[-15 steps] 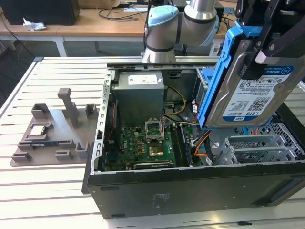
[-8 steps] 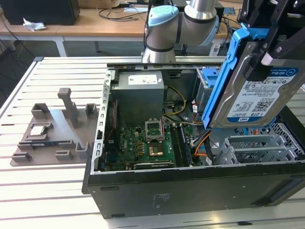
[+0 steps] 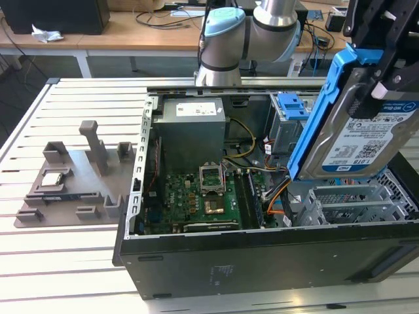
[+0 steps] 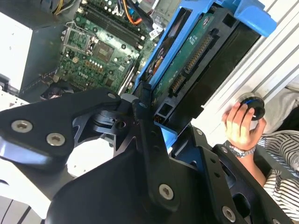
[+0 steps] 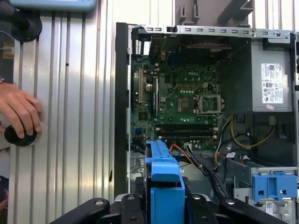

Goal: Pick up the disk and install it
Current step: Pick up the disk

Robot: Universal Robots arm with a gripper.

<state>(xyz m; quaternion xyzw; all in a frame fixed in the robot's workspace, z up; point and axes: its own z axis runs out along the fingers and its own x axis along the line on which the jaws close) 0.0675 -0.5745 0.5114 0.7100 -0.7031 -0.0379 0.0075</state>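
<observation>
The disk (image 3: 366, 140), a silver hard drive with a white-and-blue label in a blue plastic carrier frame, hangs tilted on edge above the right end of the open computer case (image 3: 216, 268). My gripper (image 3: 374, 72) is shut on it from above, black fingers clamping both faces. In the second wrist view the disk (image 4: 196, 56) shows its green circuit-board side between the fingers, with the gripper (image 4: 170, 128) closed around its near end. In the first wrist view the disk's blue frame edge (image 5: 163, 184) sticks out from the gripper (image 5: 164, 207) over the case interior.
Below the disk sits the grey metal drive cage (image 3: 353, 203); a blue plastic bracket (image 3: 292, 104) tops the cage behind it. The motherboard (image 3: 196, 196) and power supply (image 3: 193, 124) fill the case. A grey fixture plate (image 3: 72, 183) lies at the exterior view's left. A person's hand (image 5: 18, 112) rests on a black knob.
</observation>
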